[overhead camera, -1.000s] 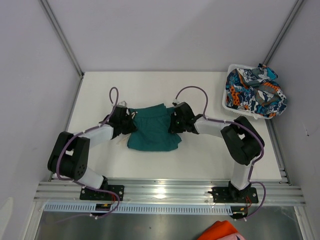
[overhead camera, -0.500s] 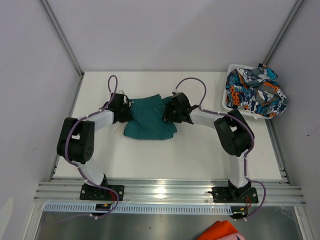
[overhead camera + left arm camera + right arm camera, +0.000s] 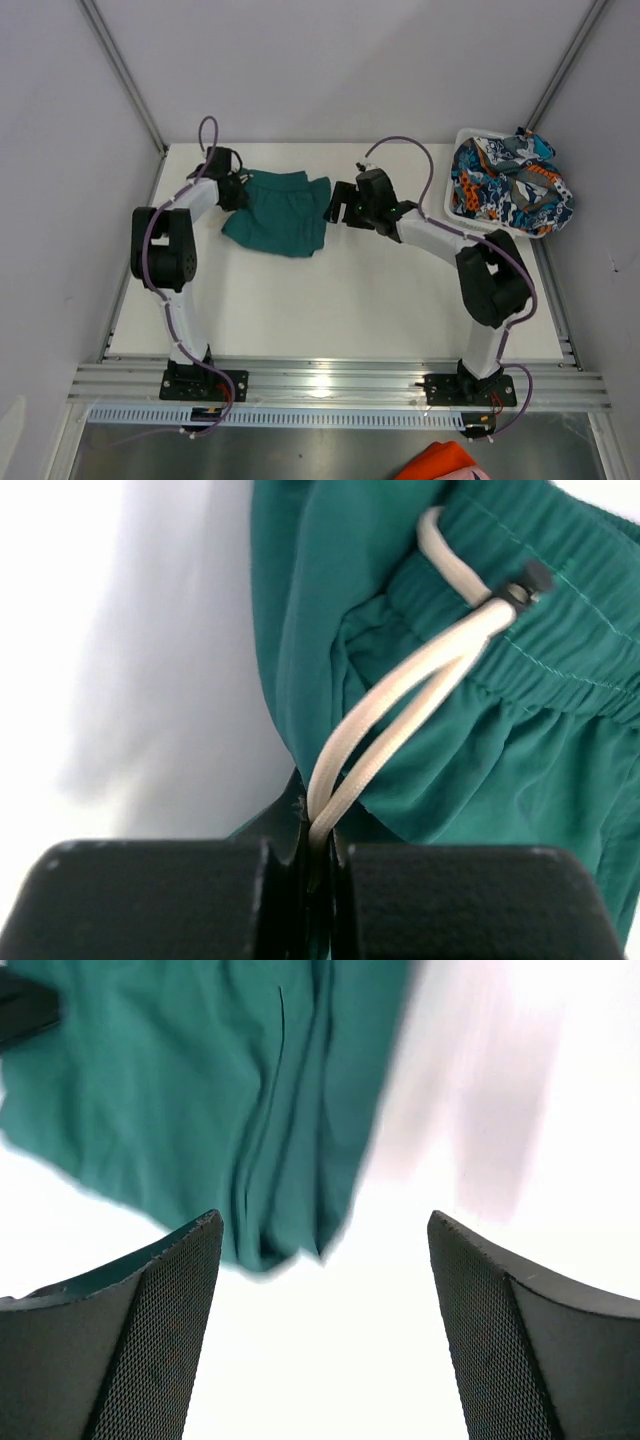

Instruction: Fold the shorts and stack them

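We are working on the first pair. The teal shorts (image 3: 275, 212) lie in the upper left part of the table (image 3: 380, 300), in a loosely doubled heap, waistband toward the top of the frame. The printed shorts (image 3: 510, 185) are well apart at the upper right, spilling over the basket (image 3: 449, 197), untouched by either arm.

The left gripper (image 3: 232, 190) is at the left end of the waistband. In its wrist view the jaws are clenched, and the pale drawstring (image 3: 400, 710) runs down between them along with what looks like a sliver of teal fabric. The right gripper (image 3: 338, 203) hangs just beside the right edge of the teal shorts. Its fingers (image 3: 160, 1310) stand wide apart with nothing between them, only bare table and the cloth's edge below.

We judge the fold unfinished: the outline is uneven and the lower edge is rumpled. The next move seems to call for the right gripper to drop onto that near edge and pinch both layers. The left needs a hold on cloth rather than cord, since a pull on the drawstring would only cinch the waistband. Only then should the printed pair come out of the basket.
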Motion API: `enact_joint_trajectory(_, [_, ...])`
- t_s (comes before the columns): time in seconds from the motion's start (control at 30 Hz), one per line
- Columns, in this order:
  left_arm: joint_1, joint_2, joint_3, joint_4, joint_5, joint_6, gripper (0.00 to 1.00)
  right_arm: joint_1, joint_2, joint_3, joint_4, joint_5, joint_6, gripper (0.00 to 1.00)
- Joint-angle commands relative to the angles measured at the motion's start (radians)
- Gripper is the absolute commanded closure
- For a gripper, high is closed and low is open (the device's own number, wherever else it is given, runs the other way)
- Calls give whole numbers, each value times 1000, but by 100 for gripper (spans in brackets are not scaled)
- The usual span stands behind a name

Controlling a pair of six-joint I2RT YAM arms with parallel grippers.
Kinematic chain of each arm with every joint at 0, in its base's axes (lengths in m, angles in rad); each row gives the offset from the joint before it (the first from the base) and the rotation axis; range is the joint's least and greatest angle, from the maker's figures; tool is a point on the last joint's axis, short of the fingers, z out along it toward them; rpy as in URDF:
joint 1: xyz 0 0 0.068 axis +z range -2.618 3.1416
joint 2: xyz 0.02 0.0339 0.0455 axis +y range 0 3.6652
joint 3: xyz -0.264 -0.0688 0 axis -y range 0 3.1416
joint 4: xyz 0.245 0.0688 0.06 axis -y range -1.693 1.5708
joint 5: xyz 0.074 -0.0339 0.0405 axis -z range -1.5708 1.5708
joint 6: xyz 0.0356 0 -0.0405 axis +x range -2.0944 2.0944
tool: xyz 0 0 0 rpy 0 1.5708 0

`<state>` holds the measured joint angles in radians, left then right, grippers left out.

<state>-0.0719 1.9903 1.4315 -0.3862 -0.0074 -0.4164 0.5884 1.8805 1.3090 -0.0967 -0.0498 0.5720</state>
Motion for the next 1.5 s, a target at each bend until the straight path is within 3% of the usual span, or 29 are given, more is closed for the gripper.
enact_joint_trajectory(0.0, [116,60,139,-115,-57,18,100,-13,-142,-34,41,-19,-6,16])
enact_joint_trajectory(0.07, [153,93,179,-138,-60,10,93,-16,-167,-56,31,-27,-8,15])
enact_joint_trajectory(0.1, [158,93,188,-173,-77,-1,58,-15,-190,-71,29,-30,-9,15])
enact_joint_trajectory(0.17, [159,55,162,-174,-130,-2,26,-15,-211,-86,26,-28,-18,15])
enact_joint_trajectory(0.2, [159,32,137,-169,-144,-12,24,-16,-227,-91,26,-27,-21,14])
enact_joint_trajectory(0.4, [159,-224,14,-140,-154,-77,20,-24,-254,-105,25,-47,-27,14])
enact_joint_trajectory(0.57, [156,-473,-197,68,-4,-162,19,-30,-267,-123,29,-64,-34,14])
enact_joint_trajectory(0.67, [138,-524,-284,201,85,-241,19,-41,-268,-137,40,-80,-31,14])
enact_joint_trajectory(0.9, [32,-455,-377,334,217,-364,21,-50,-261,-140,66,-113,-12,14])
enact_joint_trajectory(1.03, [8,-412,-512,597,305,-475,21,-52,-261,-145,68,-122,-14,14])
enact_joint_trajectory(1.33, [-2,-176,-439,665,285,-532,22,-65,-293,-166,69,-133,-15,14])
enact_joint_trajectory(1.47, [37,-68,-422,719,346,-582,23,-75,-305,-175,71,-139,-17,14])
